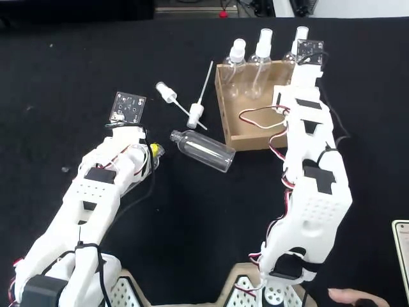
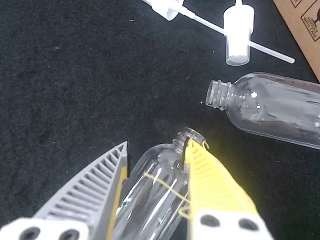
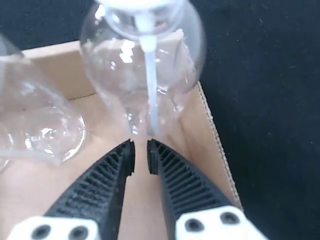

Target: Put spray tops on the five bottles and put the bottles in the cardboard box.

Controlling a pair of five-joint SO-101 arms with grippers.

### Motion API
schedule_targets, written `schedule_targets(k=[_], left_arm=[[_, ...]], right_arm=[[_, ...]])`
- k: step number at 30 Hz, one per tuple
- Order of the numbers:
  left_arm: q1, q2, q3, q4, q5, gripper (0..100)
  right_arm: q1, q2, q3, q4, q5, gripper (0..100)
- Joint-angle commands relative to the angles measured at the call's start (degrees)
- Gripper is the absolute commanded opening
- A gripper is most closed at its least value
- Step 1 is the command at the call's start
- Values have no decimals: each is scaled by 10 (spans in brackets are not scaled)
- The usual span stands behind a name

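1. Clear plastic held bottle [image 2: 150,195] is clamped by its body in the left hand [image 2: 157,150], one grey finger and one yellow finger either side. The neck is open with no top on it. The left wrist view makes that grip obvious, while from the high view the arm covers most of it and just a bit of yellow peeks out.
2. Just past it, a lying bottle [image 2: 280,110] is on its side on the black desk [image 1: 77,64], also uncapped, with its neck pointing toward the held one but not touching it.
3. Two loose spray tops lie beyond that, near the box: the near spray top [image 2: 237,35] and the far spray top [image 1: 167,93], each with a long thin tube sticking out. In the high view the tubes look crossed.
4. The cardboard box [image 1: 252,128] has three capped bottles standing along its far side: first [image 1: 238,54], middle [image 1: 262,41] and corner bottle [image 1: 300,32].
5. The right arm [image 1: 310,147] stretches over the box and covers its own hand from above. The right wrist view fills that in. The right hand [image 3: 140,147] is inside the box with its black fingers all but closed, a thin slit between them and nothing gripped. The tips sit right at the base of the corner bottle, beside the box's side wall.
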Motion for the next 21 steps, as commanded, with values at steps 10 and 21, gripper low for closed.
schedule_targets(k=[10,21], left_arm=[[-7,-9,-2,-13,-1,181],[-7,-9,-2,-13,-1,181]], right_arm=[[-4,-57,-29,38,2,39],[8,-15,-33,-32,2,39]])
